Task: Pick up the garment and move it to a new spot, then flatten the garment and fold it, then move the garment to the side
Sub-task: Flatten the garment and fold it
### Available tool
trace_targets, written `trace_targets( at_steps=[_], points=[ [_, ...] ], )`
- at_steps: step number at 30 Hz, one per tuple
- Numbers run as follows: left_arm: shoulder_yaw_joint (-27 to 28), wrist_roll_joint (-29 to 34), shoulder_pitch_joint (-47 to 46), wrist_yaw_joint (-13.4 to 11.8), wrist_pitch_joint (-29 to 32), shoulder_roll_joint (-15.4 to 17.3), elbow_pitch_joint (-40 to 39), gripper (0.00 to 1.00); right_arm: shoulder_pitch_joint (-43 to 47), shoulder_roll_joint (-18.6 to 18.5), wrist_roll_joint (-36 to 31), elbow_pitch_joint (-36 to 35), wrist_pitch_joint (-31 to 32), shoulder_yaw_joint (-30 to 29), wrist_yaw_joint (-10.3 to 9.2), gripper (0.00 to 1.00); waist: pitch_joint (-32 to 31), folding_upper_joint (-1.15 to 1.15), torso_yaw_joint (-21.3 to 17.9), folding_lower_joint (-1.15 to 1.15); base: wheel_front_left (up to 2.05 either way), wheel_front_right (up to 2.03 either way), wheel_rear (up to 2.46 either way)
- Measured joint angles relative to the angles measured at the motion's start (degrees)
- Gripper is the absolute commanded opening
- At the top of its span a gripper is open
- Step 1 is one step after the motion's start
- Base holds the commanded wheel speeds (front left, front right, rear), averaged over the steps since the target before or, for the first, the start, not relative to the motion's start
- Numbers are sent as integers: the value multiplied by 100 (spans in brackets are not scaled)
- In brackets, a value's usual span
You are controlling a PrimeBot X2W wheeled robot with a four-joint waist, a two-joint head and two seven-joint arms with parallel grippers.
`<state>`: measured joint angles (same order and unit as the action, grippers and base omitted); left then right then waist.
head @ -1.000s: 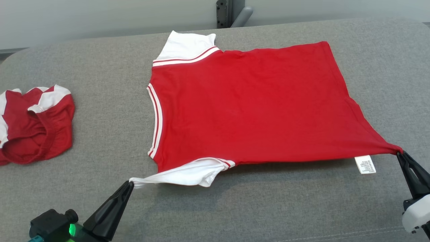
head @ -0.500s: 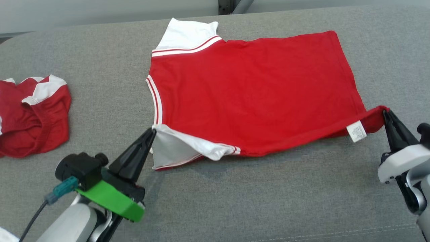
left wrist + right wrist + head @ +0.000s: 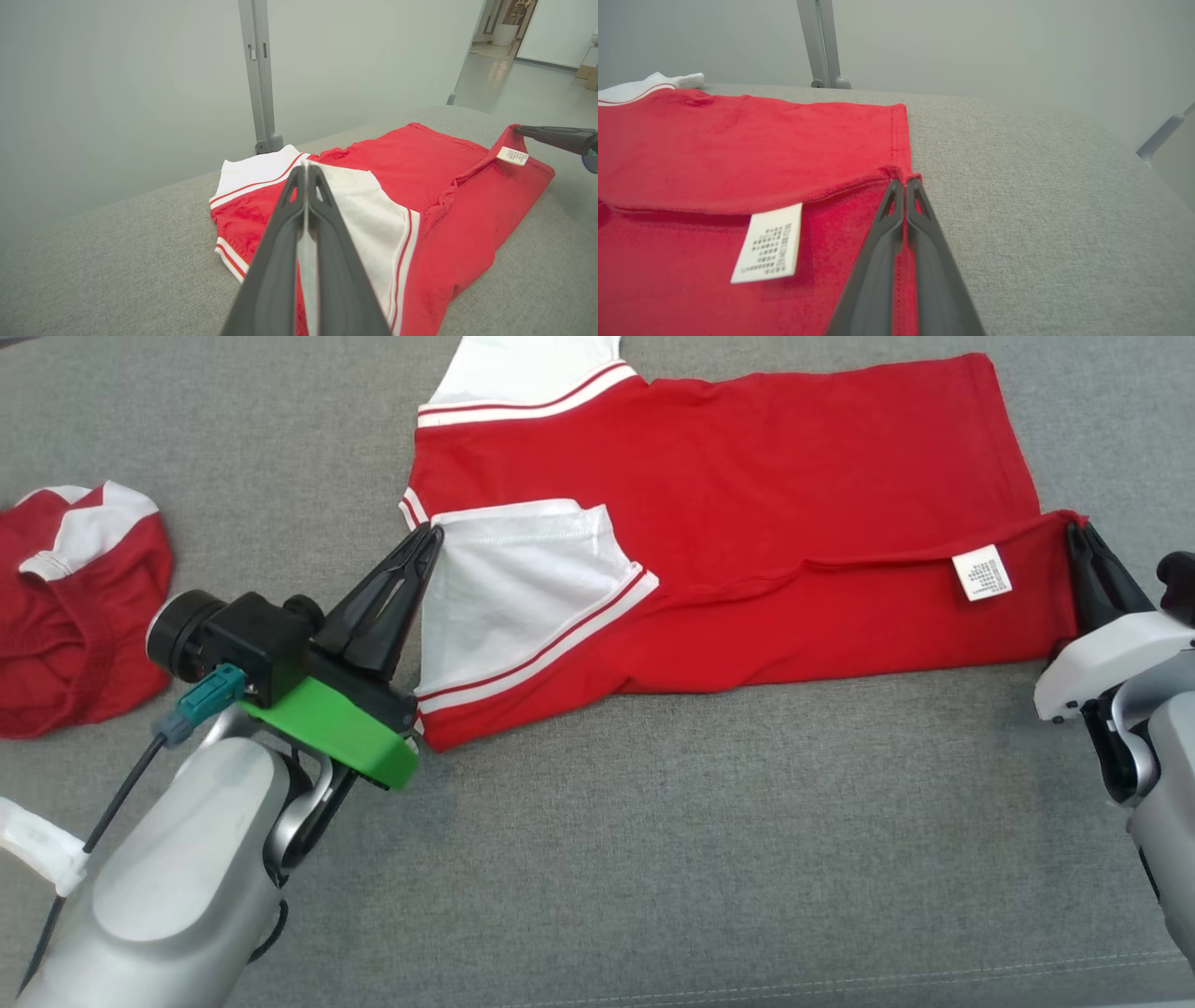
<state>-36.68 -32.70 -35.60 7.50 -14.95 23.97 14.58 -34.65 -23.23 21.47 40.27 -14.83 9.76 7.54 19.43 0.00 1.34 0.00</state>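
red knit with white sleeves: the garment lies across the far middle of the grey padded surface. its near edge is turned over onto the body as a band running left to right. the left gripper has its fingers pressed together on a corner of the white sleeve, which is laid over the chest. the right gripper pinches the hem corner at the right, just beside the care label. a crumpled red piece sits well apart on the left.

the fold looks uneven, deeper at the left than at the right, and a soft ridge runs along the band's far edge. if one side lets go first, or either arm draws back while pinching, the cloth would likely drag and the band flip open. pressing down now could set that ridge as a crease.
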Motion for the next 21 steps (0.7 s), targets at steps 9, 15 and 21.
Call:
trace_targets(
  at_steps=[9,15,21],
  points=[
    [-67,594,-384,0,-1,55,385,0,-459,178,-155,498,-23,41,0,0,262,0,-26,0,0,0,0],
    [-172,405,-405,0,0,-29,860,100,-510,357,-240,725,-24,-4,0,100,290,0,-98,0,0,0,0],
    [465,299,-145,0,-1,-271,899,100,-222,366,-355,175,-25,-364,0,100,147,0,-104,0,0,0,0]
  ],
)
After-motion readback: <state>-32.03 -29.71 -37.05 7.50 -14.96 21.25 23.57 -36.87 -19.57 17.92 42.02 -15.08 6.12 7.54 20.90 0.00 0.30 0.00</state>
